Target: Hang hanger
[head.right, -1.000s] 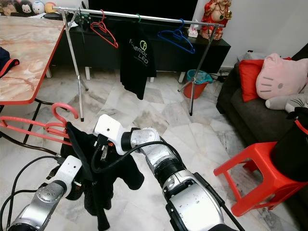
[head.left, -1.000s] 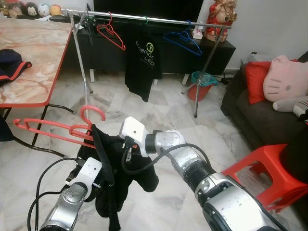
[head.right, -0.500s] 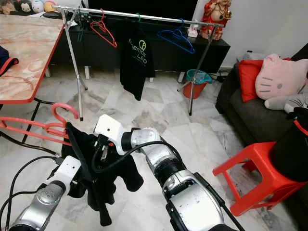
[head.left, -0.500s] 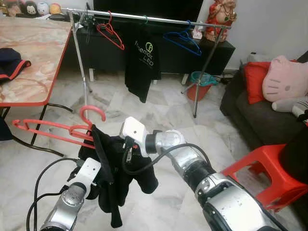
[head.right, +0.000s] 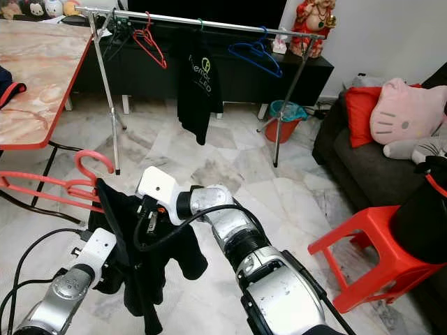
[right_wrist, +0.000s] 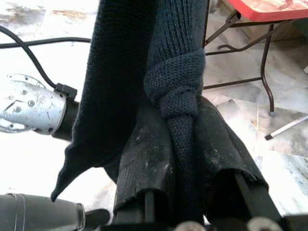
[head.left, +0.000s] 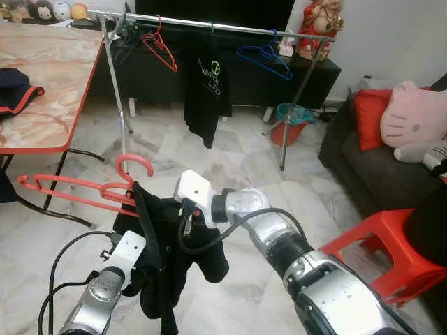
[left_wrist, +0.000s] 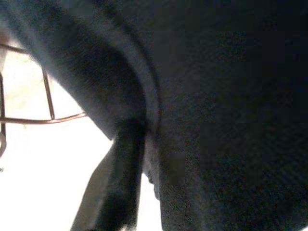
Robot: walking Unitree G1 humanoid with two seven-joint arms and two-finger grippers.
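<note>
Little shifted over the last second: dark garment hung slightly differently below the arms, its tail drawn up then dropped again; hanger and both arms held near the same pose.

Largest to smallest:
- Marble floor underfoot.
- Marble-topped table with red edge at left; dark sofa with pink cat cushion at right; red plastic stool in front of sofa.
- Clothes rack ahead, well apart from the arms, carrying a black T-shirt, a red hanger on rail and a blue hanger. Teal-lined red bucket behind rack leg.
- Pink-red hanger held low, in front of robot, hook up, long bar pointing toward the table; one end buried in the dark garment.
- Right gripper reached across from the right, fingers clamped on a bunched fold of the knitted garment.
- Left gripper pressed into garment from below; wrist view dark with cloth; open or shut: cannot tell.
</note>
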